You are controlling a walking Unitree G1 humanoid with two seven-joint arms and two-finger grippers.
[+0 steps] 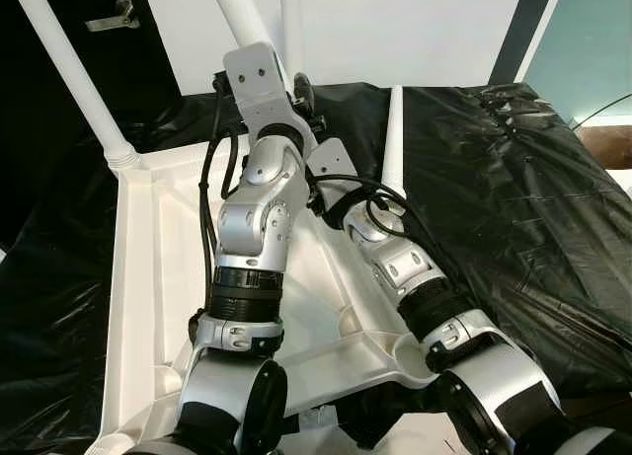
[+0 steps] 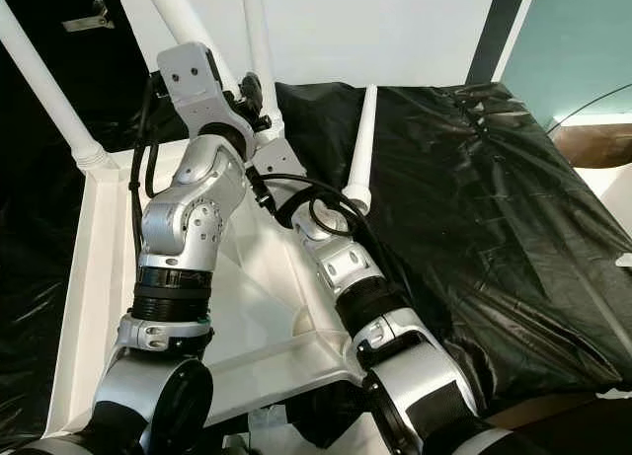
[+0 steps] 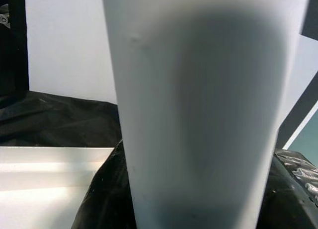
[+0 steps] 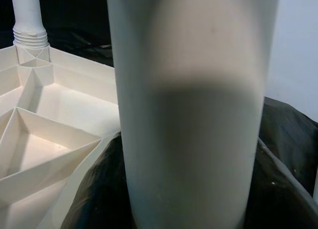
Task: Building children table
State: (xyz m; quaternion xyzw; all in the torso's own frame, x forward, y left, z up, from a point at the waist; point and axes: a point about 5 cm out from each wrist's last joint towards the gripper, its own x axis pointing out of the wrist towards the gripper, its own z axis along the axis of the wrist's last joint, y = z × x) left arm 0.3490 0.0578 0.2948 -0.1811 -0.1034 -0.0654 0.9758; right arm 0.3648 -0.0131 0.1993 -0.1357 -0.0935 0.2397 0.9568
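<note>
At the far left a white leg (image 1: 74, 75) stands screwed into the corner socket of the upturned white tabletop (image 1: 138, 277), which lies underside-up on black plastic sheeting (image 1: 513, 198), its ribs and triangular cells showing; the tabletop looks like a thin moulded plastic shell, probably light and fairly stiff, best held by a rim or a rib rather than the flat panels; moving right, the left arm (image 1: 252, 228) reaches up to a second leg (image 1: 240, 11) at the far edge of the tabletop, and both wrist views show a smooth white tube (image 3: 198, 110) very close, so both arms seem to be working on it; the left pincer and the right pincer are hidden behind the wrists and I cannot tell whether either is spread or pinching the tube; the leg looks rigid, hollow and light, with a glossy skin that could slip when twisted, so I judge a firm hold low on the shaft, near the threaded collar, gives the best turning grip; further right, beside the right arm (image 1: 395, 258), a third leg (image 1: 395, 144) lies loose on the sheeting, slim and tapered.
</note>
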